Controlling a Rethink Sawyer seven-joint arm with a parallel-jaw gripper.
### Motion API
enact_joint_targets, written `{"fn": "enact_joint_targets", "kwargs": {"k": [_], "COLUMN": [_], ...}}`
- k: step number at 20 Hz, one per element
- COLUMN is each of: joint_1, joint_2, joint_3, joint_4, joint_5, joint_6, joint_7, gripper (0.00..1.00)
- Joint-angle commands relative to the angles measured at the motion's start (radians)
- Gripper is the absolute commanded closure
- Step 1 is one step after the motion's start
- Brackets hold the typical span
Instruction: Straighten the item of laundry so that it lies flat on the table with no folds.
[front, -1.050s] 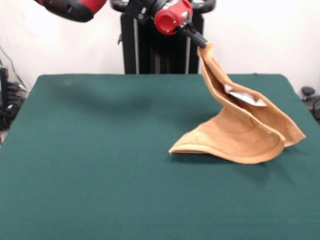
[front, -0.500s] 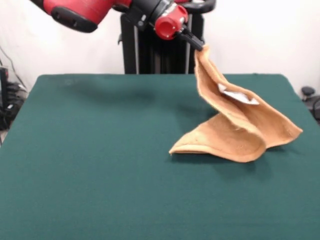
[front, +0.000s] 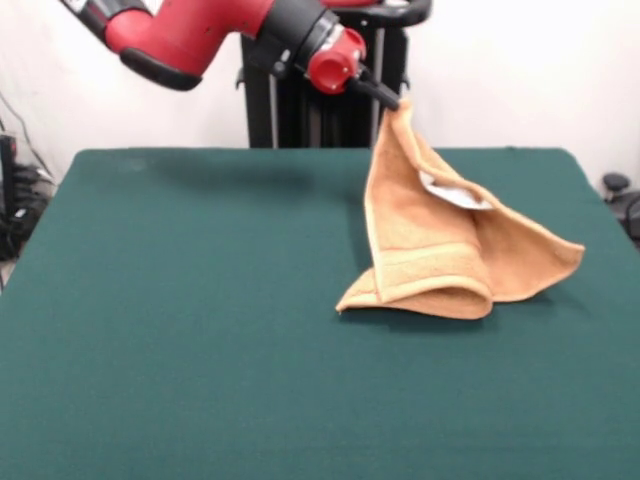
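Green felt covers the table (front: 180, 330) from edge to edge in your front view, with a white wall behind it. Your gripper (front: 393, 100) is pinched shut on the top corner of the towel (front: 430, 250), holding that corner up in the air right of centre while the lower part rests on the felt. Over the last second the arm has swung toward the picture's left, and the cloth has followed: the broad open curl that lay on the table has closed up, so a hanging panel with its woven band now faces you and the bottom edge doubles under in a fold. That means the towel is more bunched than spread; I'd judge flattening is far from done. The small white tag (front: 452, 192) shows near the upper edge, but no writing on it is readable. You have only this one view now.
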Motion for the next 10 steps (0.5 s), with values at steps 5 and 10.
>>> {"fn": "enact_joint_targets", "kwargs": {"k": [5, 10], "joint_1": [-0.016, -0.033], "joint_2": [0.133, 0.14], "joint_3": [-0.158, -0.173], "joint_4": [-0.275, -0.314], "joint_5": [0.055, 0.088], "joint_6": [0.218, 0.271], "joint_7": [-0.567, -0.677], "gripper": [1.0, 1.0]}}
